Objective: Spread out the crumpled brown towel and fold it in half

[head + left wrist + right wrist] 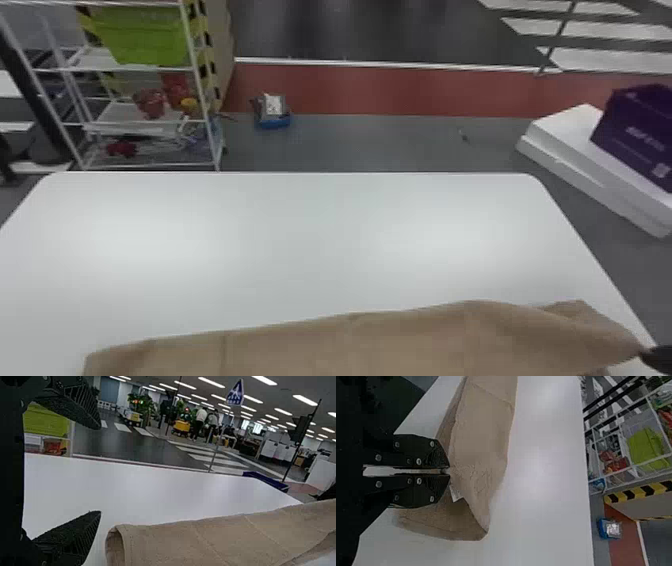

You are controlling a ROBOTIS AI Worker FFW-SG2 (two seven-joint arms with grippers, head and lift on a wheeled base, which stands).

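The brown towel (350, 345) lies across the near side of the desk (300, 240), one end pinched in the right hand (449, 471), likely as anchor; at the desk's left, the left hand (99, 470) holds its fingers apart, presumably for the loose end.

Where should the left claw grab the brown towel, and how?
Probably the left end of the brown towel, coming in from the left. The cloth curls over there, making a rounded edge to pinch, and the open left claw is nearby. The right claw holds the towel near its other end.
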